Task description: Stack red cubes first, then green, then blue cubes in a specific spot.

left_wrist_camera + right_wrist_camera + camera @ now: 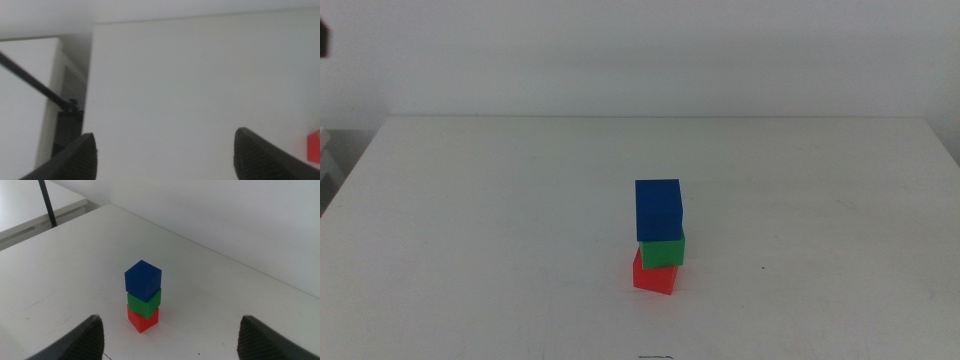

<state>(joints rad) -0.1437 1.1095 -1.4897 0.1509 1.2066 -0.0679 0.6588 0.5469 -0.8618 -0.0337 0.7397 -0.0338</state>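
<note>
The plain white tabletop point(500, 220) carries 1 finished stack near its front centre: matte solid red cube point(653, 274), green cube point(663, 250), blue cube point(658, 209). Left gripper point(165, 155) and right gripper point(170, 335) stand apart, empty; nothing appears left.

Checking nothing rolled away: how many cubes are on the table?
3, all in one stack: red cube at the bottom, green cube on it, blue cube on top. None visible elsewhere.
</note>
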